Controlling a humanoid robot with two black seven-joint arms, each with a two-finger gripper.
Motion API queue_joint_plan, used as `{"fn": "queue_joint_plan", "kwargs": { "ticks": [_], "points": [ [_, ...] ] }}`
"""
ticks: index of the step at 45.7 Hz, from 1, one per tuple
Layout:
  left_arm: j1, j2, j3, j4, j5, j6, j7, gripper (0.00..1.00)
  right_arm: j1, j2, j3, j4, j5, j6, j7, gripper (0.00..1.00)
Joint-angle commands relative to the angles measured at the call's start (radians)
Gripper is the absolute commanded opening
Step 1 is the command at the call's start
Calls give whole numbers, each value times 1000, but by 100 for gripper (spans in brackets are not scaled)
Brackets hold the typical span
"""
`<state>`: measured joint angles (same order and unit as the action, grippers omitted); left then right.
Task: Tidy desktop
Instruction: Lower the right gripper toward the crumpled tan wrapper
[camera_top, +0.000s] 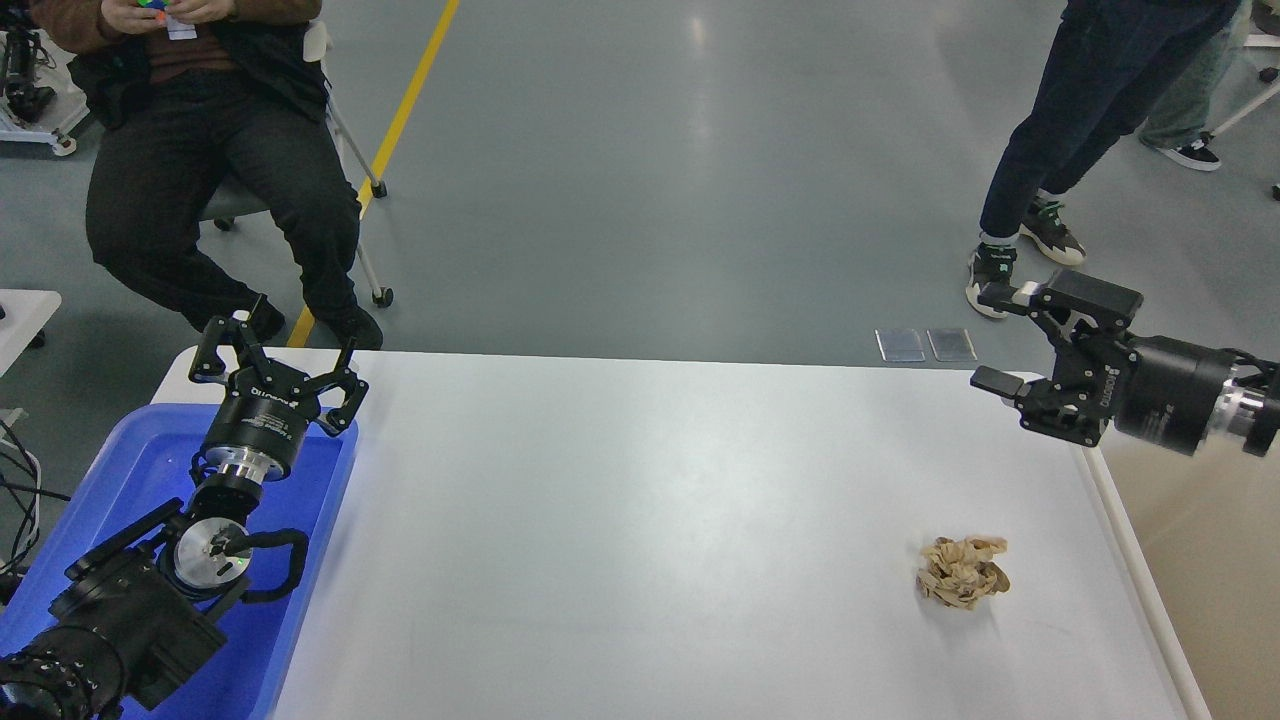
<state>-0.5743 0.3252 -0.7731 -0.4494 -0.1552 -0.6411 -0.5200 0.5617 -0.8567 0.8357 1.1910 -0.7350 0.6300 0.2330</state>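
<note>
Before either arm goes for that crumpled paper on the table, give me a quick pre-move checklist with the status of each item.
1. Crumpled brown paper ball lies free on the desktop, nothing touching it: ok.
2. Right gripper open and holding nothing, hovering past the table's far right corner: ok.
3. Left gripper open and holding nothing, above the blue tray: ok.
4. Tabletop between right gripper and paper free of other objects: ok.
5. Blue tray has bare floor showing; the part under the left arm is hidden: cannot tell.
6. Standing person is close to the right arm, beyond the table: not ok.
</note>
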Motion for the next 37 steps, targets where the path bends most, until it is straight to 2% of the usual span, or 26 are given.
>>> {"fn": "queue_joint_plan", "kwargs": {
  "ticks": [1, 5, 9, 11, 18, 22, 30, 37],
  "points": [
    [-1, 0, 0, 0, 0, 0, 1, 100, -6, 7, -12, 61, -486, -29, 160, 100],
    [-1, 0, 0, 0, 0, 0, 0, 100, -17, 15, -38, 61, -641, -111, 177, 100],
    [-1, 0, 0, 0, 0, 0, 1, 100, -16, 15, -127, 56, -802, -208, 233, 100],
    [-1, 0, 0, 0, 0, 0, 1, 100, -14, 13, -185, 55, -860, -274, 247, 100],
    [-1, 0, 0, 0, 0, 0, 0, 100, 10, -7, -420, 4, -954, -551, 250, 100],
    [-1, 0, 0, 0, 0, 0, 1, 100, 50, -5, -544, -34, -955, -653, 250, 100],
    [1, 0, 0, 0, 0, 0, 0, 100, 98, 4, -696, -116, -954, -777, 252, 100],
    [1, 0, 0, 0, 0, 0, 0, 100, 96, 25, -711, -157, -951, -791, 255, 100]
  ]
}}
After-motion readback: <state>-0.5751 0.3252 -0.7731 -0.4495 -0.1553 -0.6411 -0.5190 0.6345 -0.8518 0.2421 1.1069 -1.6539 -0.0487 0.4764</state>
